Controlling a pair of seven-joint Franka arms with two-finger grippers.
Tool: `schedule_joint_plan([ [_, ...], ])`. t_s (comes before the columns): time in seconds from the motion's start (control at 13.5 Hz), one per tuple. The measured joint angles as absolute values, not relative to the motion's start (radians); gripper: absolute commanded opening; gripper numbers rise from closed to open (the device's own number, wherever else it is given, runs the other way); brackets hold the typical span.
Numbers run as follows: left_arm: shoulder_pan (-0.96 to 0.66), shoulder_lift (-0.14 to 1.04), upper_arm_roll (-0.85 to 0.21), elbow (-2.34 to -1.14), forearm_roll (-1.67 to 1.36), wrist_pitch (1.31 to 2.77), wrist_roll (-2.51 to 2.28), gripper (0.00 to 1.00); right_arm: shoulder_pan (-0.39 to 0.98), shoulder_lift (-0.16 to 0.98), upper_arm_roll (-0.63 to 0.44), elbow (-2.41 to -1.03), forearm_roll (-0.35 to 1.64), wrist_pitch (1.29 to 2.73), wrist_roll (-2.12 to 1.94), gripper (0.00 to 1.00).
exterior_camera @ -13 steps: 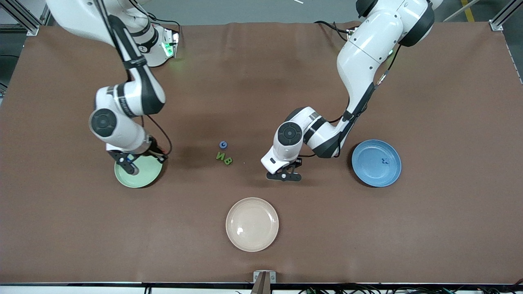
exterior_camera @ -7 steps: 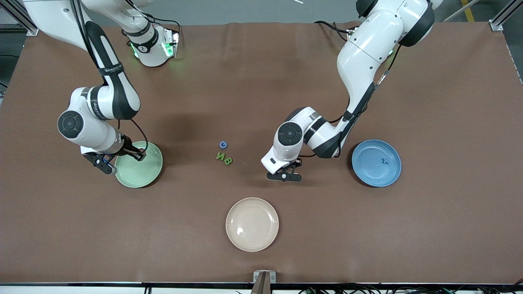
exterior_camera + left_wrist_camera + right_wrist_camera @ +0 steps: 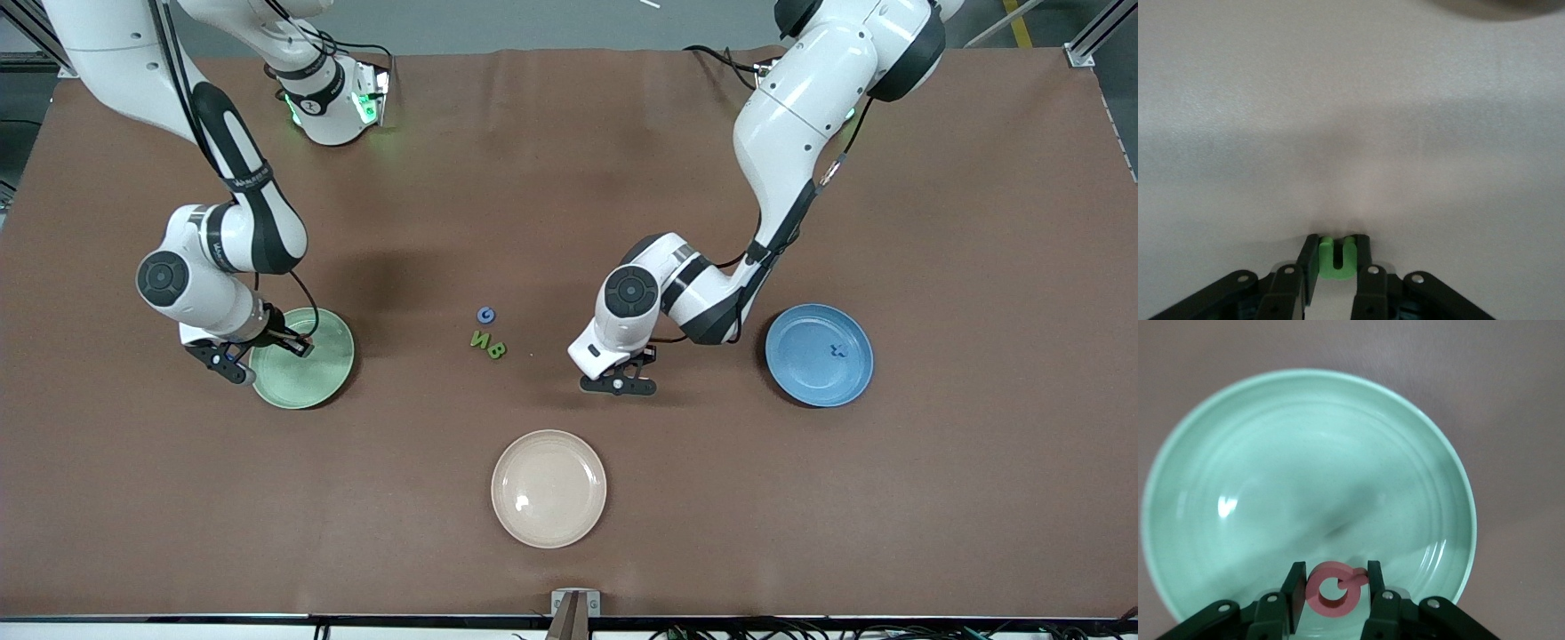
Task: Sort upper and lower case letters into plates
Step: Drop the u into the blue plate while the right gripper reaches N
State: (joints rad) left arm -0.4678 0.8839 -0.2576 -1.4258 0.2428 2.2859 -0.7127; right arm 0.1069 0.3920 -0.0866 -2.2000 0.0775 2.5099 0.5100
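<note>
Left gripper (image 3: 1336,267) clamps green letter (image 3: 1336,257) on brown table (image 3: 889,489), right gripper (image 3: 1336,593) clamps red letter (image 3: 1331,590)

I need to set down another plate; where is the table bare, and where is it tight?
Bare: between the cream plate and blue plate. Tight: the blue G and two green letters by the left gripper.

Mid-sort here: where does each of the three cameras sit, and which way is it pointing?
Front view: high across the table, facing both arms; pale green plate, blue plate, cream plate.
Left wrist view: on the left arm, looking down at the table; left claw shut on a green letter.
Right wrist view: over the pale green plate; right claw grips a red letter.
Front and right wrist views share the pale green plate.
</note>
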Motion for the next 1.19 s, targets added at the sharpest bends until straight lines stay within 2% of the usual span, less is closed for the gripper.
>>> schedule_joint_plan([
  [0.22,-0.441,0.853,-0.254,-1.416,0.244,2.178,-0.693,0.09,0.107,0.405,-0.080,-2.212,0.077,2.510,0.509,0.03],
  [0.3,-0.420,0.829,-0.254,-1.416,0.245,2.137,-0.668,0.09,0.107,0.405,-0.077,-2.216,0.077,2.510,0.509,0.07],
  [0.37,-0.397,0.803,-0.254,-1.420,0.245,2.106,-0.637,0.09,0.107,0.405,-0.075,-2.219,0.077,2.510,0.509,0.18],
  [0.45,-0.370,0.774,-0.253,-1.432,0.246,2.085,-0.601,0.09,0.107,0.405,-0.075,-2.220,0.077,2.510,0.509,0.42],
  [0.52,-0.338,0.737,-0.254,-1.460,0.246,2.072,-0.560,0.09,0.107,0.405,-0.075,-2.220,0.077,2.509,0.509,0.89],
  [0.59,-0.302,0.697,-0.255,-1.501,0.247,2.065,-0.516,0.09,0.107,0.405,-0.075,-2.220,0.077,2.508,0.509,1.00],
  [0.82,-0.180,0.576,-0.263,-1.662,0.247,2.066,-0.381,0.10,0.107,0.405,-0.074,-2.218,0.078,2.509,0.508,1.00],
  [0.96,-0.117,0.519,-0.267,-1.774,0.252,2.120,-0.325,0.11,0.109,0.403,-0.071,-2.189,0.078,2.472,0.505,1.00],
  [1.19,-0.030,0.480,-0.269,-1.929,0.327,2.274,-0.286,0.11,0.142,0.395,-0.061,-2.037,0.078,2.220,0.505,1.00],
])
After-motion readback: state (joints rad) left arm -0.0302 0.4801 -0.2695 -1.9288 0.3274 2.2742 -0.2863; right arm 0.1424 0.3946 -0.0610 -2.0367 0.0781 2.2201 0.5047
